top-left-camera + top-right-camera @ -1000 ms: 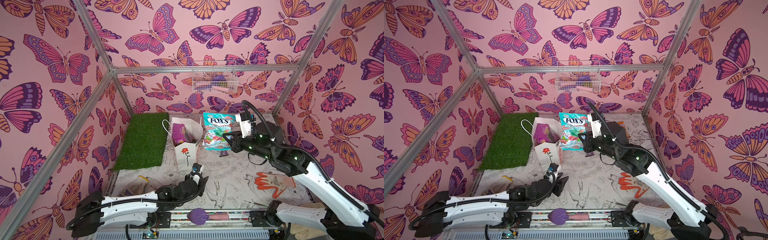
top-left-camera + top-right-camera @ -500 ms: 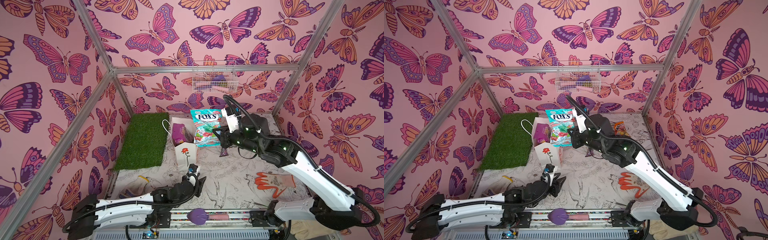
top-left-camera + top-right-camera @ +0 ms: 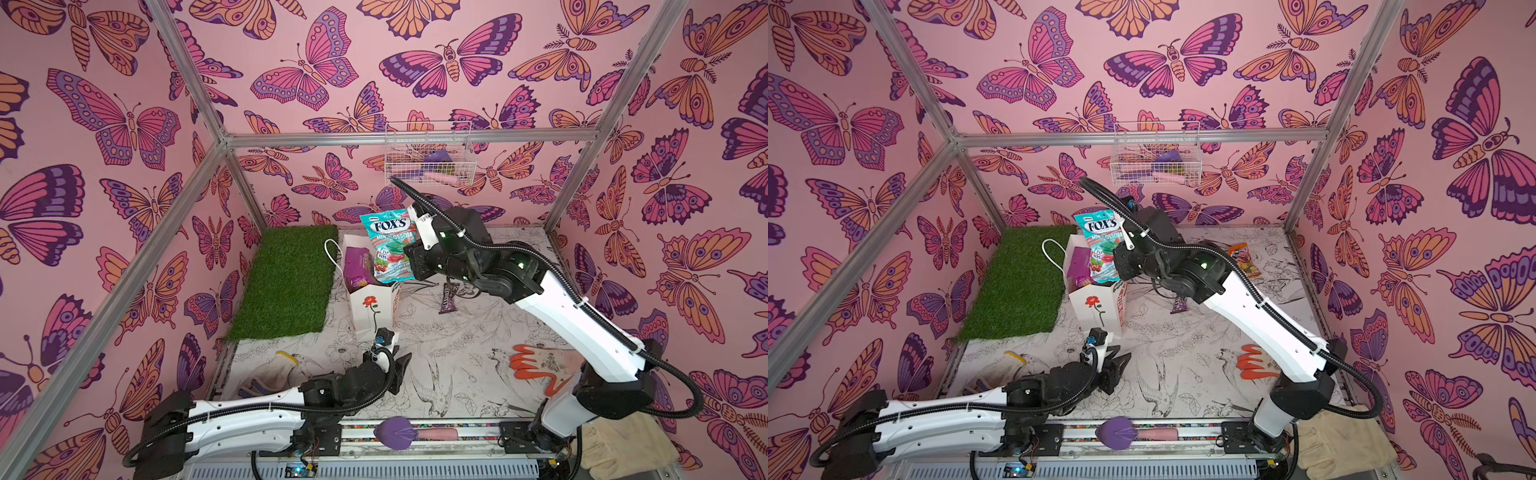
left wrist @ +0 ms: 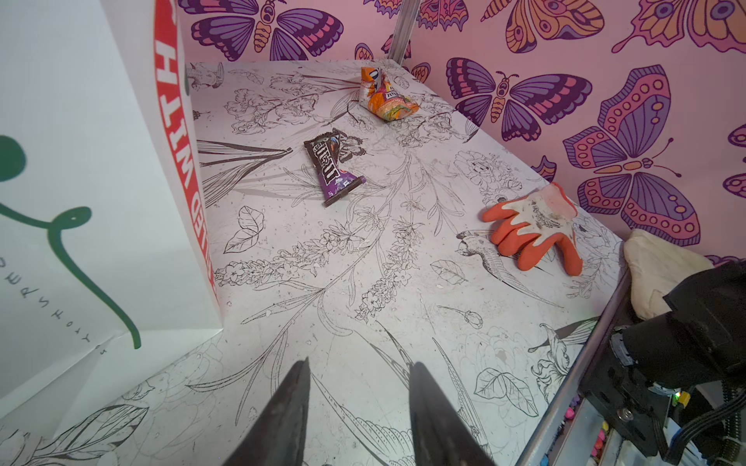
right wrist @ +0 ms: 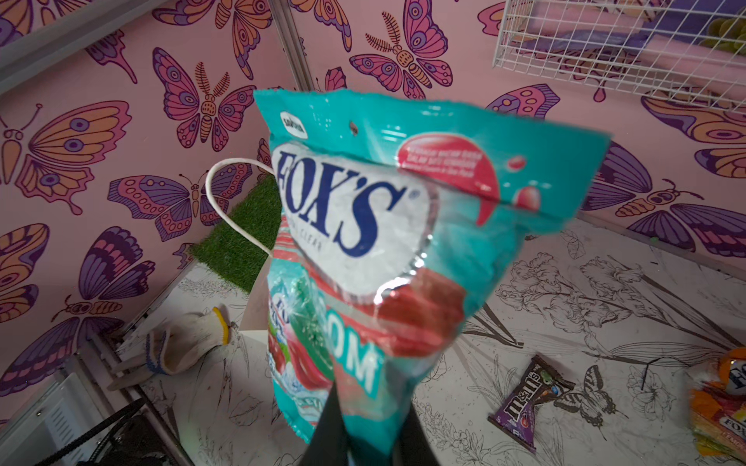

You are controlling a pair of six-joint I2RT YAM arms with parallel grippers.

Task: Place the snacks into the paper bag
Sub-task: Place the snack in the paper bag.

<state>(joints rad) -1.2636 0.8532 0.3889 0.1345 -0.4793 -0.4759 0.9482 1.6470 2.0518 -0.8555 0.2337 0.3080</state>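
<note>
Robot lab test cell, butterfly-papered walls (image 3: 104,187), aluminium frame (image 3: 316,139), two arms (image 3: 582,324)

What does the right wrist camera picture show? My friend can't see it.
The right hand pinches one edge of a teal FOX'S candy packet that fills the middle of the picture. Beyond it lie a white glove, a brown M&M's wrapper and an orange packet on the table, and a white cord handle loops up.

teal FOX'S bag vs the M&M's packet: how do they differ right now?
The teal FOX'S bag is held up, clamped in the right gripper at the paper bag's mouth; the M&M's packet lies flat on the table, untouched. The teal FOX'S bag is much bigger. It is teal-and-red, the M&M's packet brown-purple. Both are glossy plastic, neither fully inside yet.
</note>
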